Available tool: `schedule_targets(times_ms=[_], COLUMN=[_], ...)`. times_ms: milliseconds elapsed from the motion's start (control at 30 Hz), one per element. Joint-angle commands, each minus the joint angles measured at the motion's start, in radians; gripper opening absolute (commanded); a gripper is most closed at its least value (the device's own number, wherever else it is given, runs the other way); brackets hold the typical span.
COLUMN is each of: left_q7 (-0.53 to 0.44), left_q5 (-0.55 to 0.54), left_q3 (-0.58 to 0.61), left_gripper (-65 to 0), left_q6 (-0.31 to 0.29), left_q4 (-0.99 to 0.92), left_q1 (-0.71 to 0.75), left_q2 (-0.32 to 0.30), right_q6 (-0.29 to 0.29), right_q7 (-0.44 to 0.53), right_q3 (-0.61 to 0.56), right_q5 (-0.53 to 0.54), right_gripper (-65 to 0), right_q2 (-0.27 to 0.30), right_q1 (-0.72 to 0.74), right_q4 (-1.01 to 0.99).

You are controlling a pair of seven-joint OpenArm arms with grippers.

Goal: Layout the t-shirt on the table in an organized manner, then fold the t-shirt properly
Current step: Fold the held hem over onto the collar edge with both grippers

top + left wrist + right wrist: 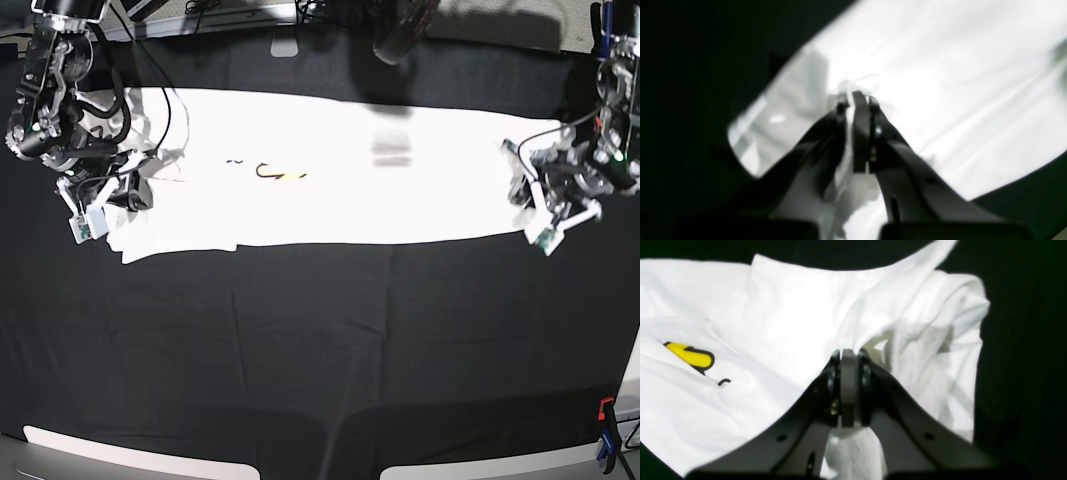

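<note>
Basically the shirt is held up stretched left-right across the upper part of the base frame over the counter, each end pinched in closed fingers, right fingers at frame left, left fingers at frame right, equally near.
</note>
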Motion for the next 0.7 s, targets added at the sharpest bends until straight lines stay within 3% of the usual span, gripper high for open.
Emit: schedule_targets(times_ms=[0, 233, 400, 533, 667], left_q7=[-0.019, 0.035, 0.135, 0.137, 0.13], left_q5=[0.005, 0.015, 0.015, 0.015, 0.015], left_q3=[-0.008, -0.008, -0.008, -0.008, -0.008], left_gripper=[-65.0, -65.0, -65.0, -65.0, -65.0], left_q6=[0.013, 0.019, 0.063, 0.064, 0.063], left_q4=[0.019, 0.031, 0.111, 0.212, 0.254], left_q1=[-0.008, 0.003, 0.008, 0.048, 0.091], left_q2=[-0.014, -0.019, -0.035, -0.036, -0.035], right_q6=[0.006, 0.006, 0.006, 0.006, 0.006], right_q7=[-0.001, -0.053, -0.089, -0.152, -0.182], right_q3=[0.005, 0.005, 0.005, 0.005, 0.005], right_q5=[0.011, 0.011, 0.016, 0.093, 0.093], right_gripper=[-65.0, -65.0, -65.0, -65.0, -65.0], right_q2=[0.017, 0.017, 0.016, 0.016, 0.016], right_q1=[0.011, 0.011, 0.011, 0.011, 0.011], right_q4=[0.019, 0.019, 0.042, 0.116, 0.164])
